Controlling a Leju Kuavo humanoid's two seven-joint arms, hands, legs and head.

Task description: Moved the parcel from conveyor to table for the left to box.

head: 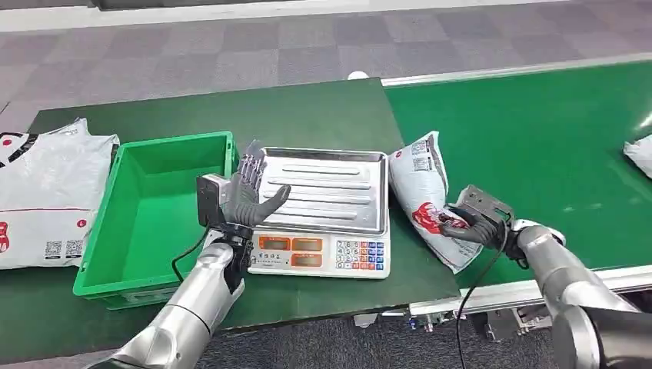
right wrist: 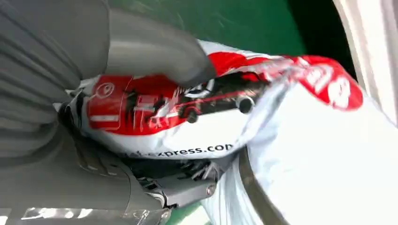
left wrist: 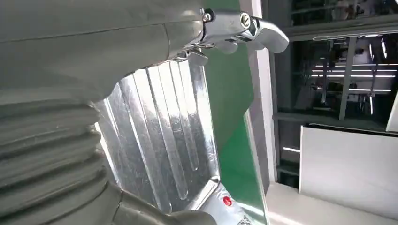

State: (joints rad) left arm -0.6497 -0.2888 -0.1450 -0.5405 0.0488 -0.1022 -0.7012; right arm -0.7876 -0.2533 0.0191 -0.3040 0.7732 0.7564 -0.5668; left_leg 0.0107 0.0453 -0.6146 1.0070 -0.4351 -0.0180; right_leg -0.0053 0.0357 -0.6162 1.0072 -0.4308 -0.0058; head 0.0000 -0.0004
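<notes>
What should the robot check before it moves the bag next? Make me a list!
1. Right hand holds the parcel: ok, thumb and fingers are wrapped on it in the right wrist view.
2. Parcel fully lifted: cannot tell, it leans against the scale edge.
3. Scale tray bare: ok, nothing lies on it.
4. Left hand free to take over: ok, it is open and holds nothing, raised by the scale's left edge.
5. Crate ready: ok, it looks empty inside.
6. Grip firm enough: cannot tell, the bag is soft and crumpled.
</notes>
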